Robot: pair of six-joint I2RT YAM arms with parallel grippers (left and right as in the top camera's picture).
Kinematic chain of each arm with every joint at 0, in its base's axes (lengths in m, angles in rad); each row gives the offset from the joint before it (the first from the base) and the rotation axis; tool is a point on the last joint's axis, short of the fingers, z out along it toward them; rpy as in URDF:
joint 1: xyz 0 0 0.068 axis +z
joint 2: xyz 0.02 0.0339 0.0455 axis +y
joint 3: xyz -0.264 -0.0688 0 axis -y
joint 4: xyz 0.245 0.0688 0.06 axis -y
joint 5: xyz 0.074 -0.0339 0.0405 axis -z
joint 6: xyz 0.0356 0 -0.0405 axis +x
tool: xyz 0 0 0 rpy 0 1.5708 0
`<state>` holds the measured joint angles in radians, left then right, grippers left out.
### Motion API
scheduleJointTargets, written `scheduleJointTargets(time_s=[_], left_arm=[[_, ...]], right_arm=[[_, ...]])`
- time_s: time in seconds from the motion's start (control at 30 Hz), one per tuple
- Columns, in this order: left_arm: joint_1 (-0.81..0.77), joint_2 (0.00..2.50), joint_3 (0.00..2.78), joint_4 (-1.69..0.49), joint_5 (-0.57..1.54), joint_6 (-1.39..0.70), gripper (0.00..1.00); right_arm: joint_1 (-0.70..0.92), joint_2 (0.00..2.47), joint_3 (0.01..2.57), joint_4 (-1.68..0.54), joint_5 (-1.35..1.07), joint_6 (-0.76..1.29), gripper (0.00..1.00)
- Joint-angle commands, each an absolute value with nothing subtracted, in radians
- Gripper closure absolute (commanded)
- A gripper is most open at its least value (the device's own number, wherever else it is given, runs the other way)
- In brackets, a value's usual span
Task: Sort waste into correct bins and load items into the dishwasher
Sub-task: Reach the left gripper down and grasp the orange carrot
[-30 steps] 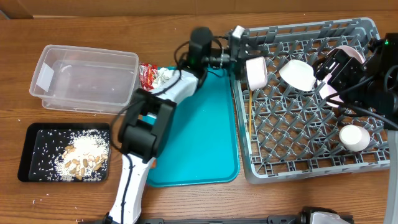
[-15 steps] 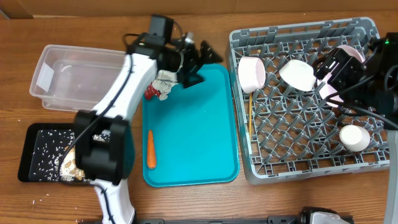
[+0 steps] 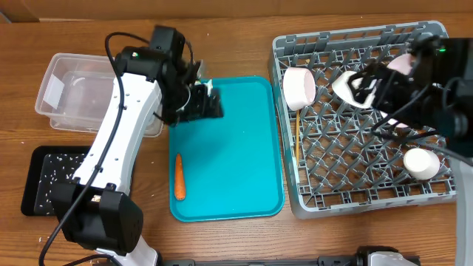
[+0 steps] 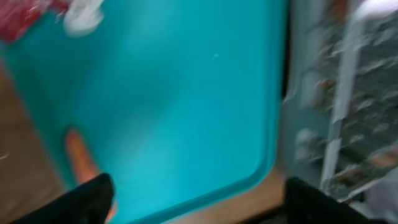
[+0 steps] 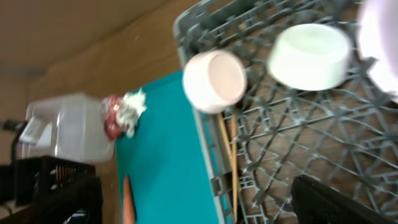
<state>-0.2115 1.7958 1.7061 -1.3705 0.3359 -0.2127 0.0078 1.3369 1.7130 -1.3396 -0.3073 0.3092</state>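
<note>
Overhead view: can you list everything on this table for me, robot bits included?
tub: one, clear, far left.
shallow tray: one, black, near left, white crumbs inside.
serving tray: one, teal, centre.
carrot: one, orange, serving tray's left side.
wrapper: one, red, serving tray's far-left corner.
paper: one wad, white, beside the wrapper.
rack: one, grey, right.
cup: one, white, on its side, rack's far left.
bowls: two, white, rack's far middle and near right.
plate: one, pinkish, rack's far right, mostly hidden.
chopsticks: count unclear, pale wood, rack's left edge.
left pincer: black, open, near the wrapper.
right pincer: black, open, above the rack.
</note>
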Motion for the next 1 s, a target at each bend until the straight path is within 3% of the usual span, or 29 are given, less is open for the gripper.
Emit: scheduleJointTargets(time_s=[0.0,0.13,0.27,0.33,0.73,0.97], left_arm=[[-0.210,1.794,1.686,-1.434,0.169,-0.252,0.17],[-0.210,1.793,1.582,-1.441,0.137,-0.308,0.17],[-0.210,1.793,1.413,-1.340,0.138,-0.390,0.33],[-0.210,1.793,1.327,-1.279,0.138,-0.422,0.36],[-0.209,1.794,0.954,-0.914,0.077,-0.533,0.35],[-0.209,1.793,0.937,-0.896,0.090,-0.538,0.52]], right_arm=[[0.073,1.351,1.722,-1.334,-0.331,0.261,0.00],[0.113,1.382,1.722,-1.324,-0.311,0.262,0.00],[0.117,1.426,1.722,-1.332,-0.313,0.265,0.00],[0.117,1.447,1.722,-1.345,-0.312,0.265,0.00],[0.117,1.483,1.722,-1.357,-0.312,0.265,0.00],[0.117,1.483,1.722,-1.360,-0.312,0.265,0.00]])
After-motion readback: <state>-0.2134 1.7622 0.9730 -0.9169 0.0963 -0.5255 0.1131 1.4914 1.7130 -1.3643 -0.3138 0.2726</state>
